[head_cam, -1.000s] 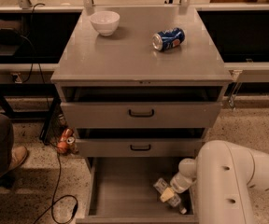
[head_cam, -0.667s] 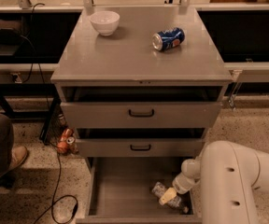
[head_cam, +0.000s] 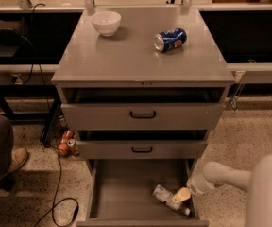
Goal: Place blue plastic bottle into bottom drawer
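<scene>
Since the arm [head_cam: 223, 175] comes in over the front right corner, your gripper [head_cam: 182, 196] is over the bottom drawer [head_cam: 126, 186], open and lifting away from the blue plastic bottle [head_cam: 163, 194]. The gripper isn't clamped on the bottle; it has already let go. The bottle lies on its side in the drawer's front right part and looks to rest on the floor. Its long axis runs diagonally, back-left to front-right. Most of its visible length sticks out left of the gripper, with one end poking toward the front wall. My read: placement is basically done, and what's left is to finish the retreat. Pull out up and to the right, the way the arm points, so you don't drag the bottle along its axis or roll it. Watch the middle drawer [head_cam: 142, 149] just above, since its front overhangs the back of the opening. Farther up, the top drawer [head_cam: 143, 115] is also ajar. On the cabinet top, well apart from all this, sit a blue soda can [head_cam: 170, 39] and a white bowl [head_cam: 106, 22].
</scene>
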Motion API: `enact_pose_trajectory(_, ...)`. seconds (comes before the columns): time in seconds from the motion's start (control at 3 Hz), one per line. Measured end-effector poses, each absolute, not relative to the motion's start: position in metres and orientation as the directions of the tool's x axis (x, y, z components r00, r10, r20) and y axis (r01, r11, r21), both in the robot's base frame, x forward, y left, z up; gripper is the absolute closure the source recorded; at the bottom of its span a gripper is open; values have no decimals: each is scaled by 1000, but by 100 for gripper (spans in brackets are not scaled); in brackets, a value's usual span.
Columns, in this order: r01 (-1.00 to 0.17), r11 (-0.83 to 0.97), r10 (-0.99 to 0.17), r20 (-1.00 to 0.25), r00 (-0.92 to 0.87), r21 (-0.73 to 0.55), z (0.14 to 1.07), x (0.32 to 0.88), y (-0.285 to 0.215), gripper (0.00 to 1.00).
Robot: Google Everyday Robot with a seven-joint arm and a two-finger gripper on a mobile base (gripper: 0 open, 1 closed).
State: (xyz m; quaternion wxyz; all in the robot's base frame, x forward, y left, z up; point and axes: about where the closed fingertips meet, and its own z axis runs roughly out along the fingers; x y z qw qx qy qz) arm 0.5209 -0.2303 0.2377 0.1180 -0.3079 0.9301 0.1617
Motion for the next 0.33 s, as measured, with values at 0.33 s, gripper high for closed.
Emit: enact_pose_trajectory(0.33,-633,740,-513,-420,-749,226,283,515,-241,0)
